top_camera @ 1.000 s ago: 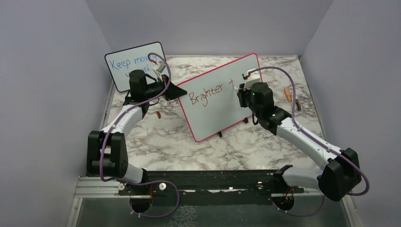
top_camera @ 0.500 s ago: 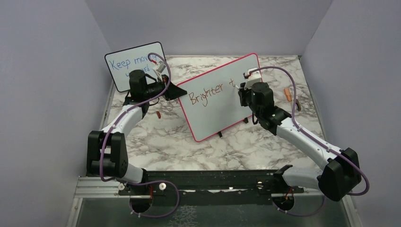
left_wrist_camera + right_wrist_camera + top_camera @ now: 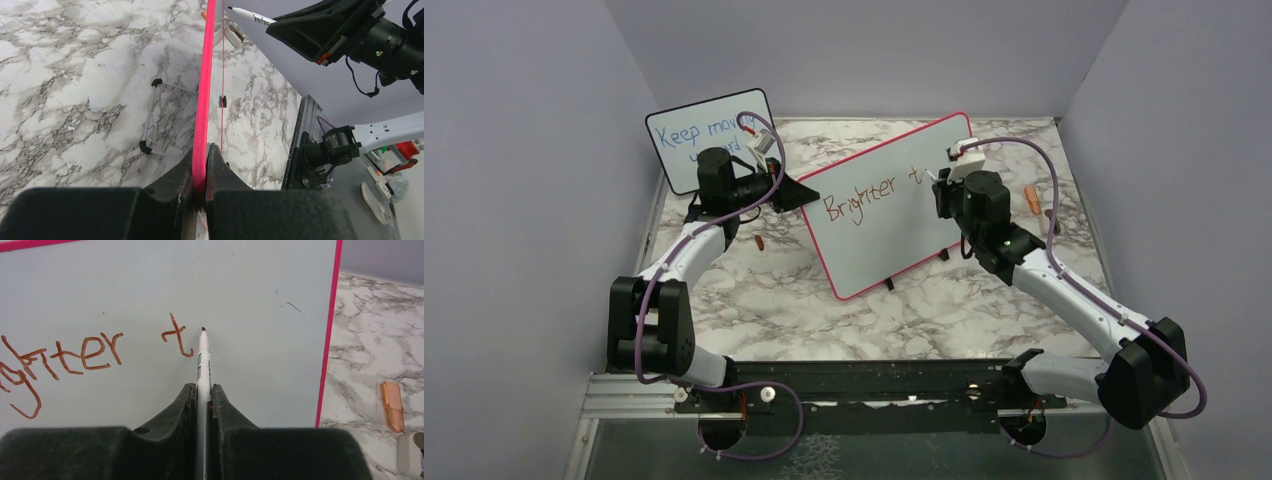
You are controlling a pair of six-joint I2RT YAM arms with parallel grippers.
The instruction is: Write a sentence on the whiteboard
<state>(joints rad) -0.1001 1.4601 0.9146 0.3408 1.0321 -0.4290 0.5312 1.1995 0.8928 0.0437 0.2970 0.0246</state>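
The pink-framed whiteboard point(image 3: 874, 245) stands tilted on black feet at mid-table. On it is the reddish-brown sentence point(image 3: 861, 198), reading "Brighter t" at this moment. My left gripper point(image 3: 799, 192) is shut on the board's left edge; the left wrist view shows the pink frame point(image 3: 205, 90) pinched between the jaws of the left gripper point(image 3: 201, 150). My right gripper point(image 3: 944, 185) is shut on a white marker point(image 3: 203, 360). The marker's tip sits just right of the "t" point(image 3: 177, 337), at or very near the board point(image 3: 250, 285).
A smaller black-framed board point(image 3: 694, 135) with blue writing stands behind the left arm. An orange object and a small whitish object point(image 3: 412, 454) lie right of the whiteboard. A small red piece point(image 3: 760, 241) lies near the left arm. Walls enclose three sides.
My right gripper has shifted right and slightly up along the board with the marker, moving off the "t". The left arm and the board have stayed put.
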